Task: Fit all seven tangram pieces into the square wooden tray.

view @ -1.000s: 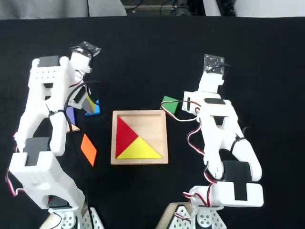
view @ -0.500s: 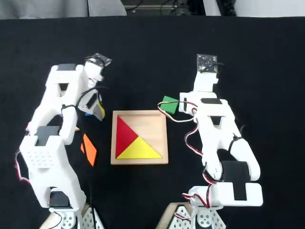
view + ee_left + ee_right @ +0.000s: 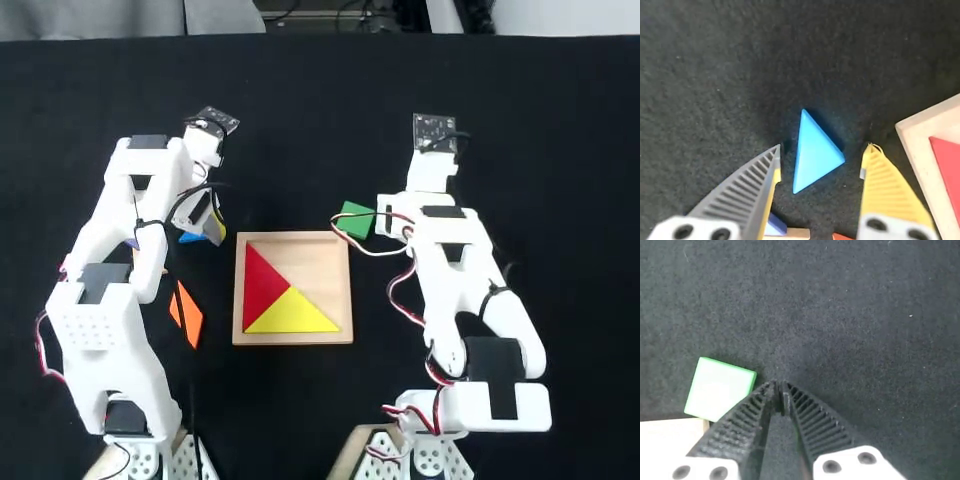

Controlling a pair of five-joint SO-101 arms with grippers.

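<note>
The square wooden tray (image 3: pixel 338 252) lies between the arms and holds a red triangle (image 3: pixel 262 283) and a yellow triangle (image 3: pixel 292 312). A small blue triangle (image 3: pixel 815 152) lies flat on the black cloth just left of the tray (image 3: pixel 922 134). My left gripper (image 3: pixel 822 150) is open above it, one finger on each side. In the high view this gripper (image 3: pixel 203 222) partly hides the blue triangle (image 3: pixel 189 238). A green square (image 3: pixel 354 220) sits at the tray's top right corner. My right gripper (image 3: pixel 779 387) is shut and empty beside the green square (image 3: pixel 720 387).
An orange parallelogram (image 3: pixel 186 313) lies left of the tray, near the left arm. Bits of a purple piece (image 3: pixel 774 229) and a tan piece (image 3: pixel 790 234) show behind the left gripper. Black cloth covers the table.
The left arm has swung right toward the tray, bringing its gripper over the blue triangle. The right arm shifted slightly left early on, then held still. No piece has moved.
</note>
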